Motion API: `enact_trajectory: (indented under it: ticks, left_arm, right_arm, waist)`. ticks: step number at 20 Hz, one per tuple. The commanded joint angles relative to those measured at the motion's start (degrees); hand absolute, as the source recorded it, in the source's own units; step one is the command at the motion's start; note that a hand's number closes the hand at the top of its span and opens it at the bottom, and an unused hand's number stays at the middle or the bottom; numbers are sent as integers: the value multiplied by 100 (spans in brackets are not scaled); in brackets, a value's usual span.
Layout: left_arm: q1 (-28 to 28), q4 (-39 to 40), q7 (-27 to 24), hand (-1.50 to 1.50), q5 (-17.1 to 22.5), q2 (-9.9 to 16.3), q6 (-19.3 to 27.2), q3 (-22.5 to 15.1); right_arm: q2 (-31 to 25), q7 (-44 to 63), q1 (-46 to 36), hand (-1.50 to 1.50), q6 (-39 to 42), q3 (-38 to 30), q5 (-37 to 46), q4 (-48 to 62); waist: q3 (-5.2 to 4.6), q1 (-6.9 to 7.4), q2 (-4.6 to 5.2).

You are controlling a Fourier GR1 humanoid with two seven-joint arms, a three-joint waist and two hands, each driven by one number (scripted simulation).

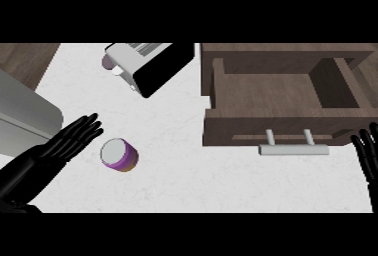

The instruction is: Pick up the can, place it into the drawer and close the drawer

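- I see the left robot hand [70,141] low left, fingers straight and spread, holding nothing, fingertips pointing up-right.
- Can [118,154] sits just right of those fingertips, on the white worktop [192,180], pale lid facing up, purple side wall. A small gap separates it from the fingers, as far as I can tell.
- Right robot hand [367,155] at the right edge, fingers straight and up, holding nothing, resting.
- Drawer [284,97] is pulled open upper right, inside bare wood. Its metal handle [293,149] sits on the front face, left of the right robot hand.
- Toaster [144,62] at top centre, well apart from the can; a small purple thing [109,62] shows at its left edge, can't tell what.
- Grey appliance [22,117] at the left edge, above the left forearm.
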Motion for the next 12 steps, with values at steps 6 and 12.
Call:
enact_trajectory:
  ticks: [6, 12]
  left_arm:
    - [-225, 1165, -958, -150, -1003, -349, -287, 48]
    - [-170, 1537, -1491, -150, -1071, -84, -571, 446]
  right_arm:
    - [-72, 259, -132, -150, 141, -403, -238, -168]
    - [100, -146, -144, -150, 230, -232, 135, 277]
  waist:
    - [0, -4, 3]
    - [0, 13, 3]
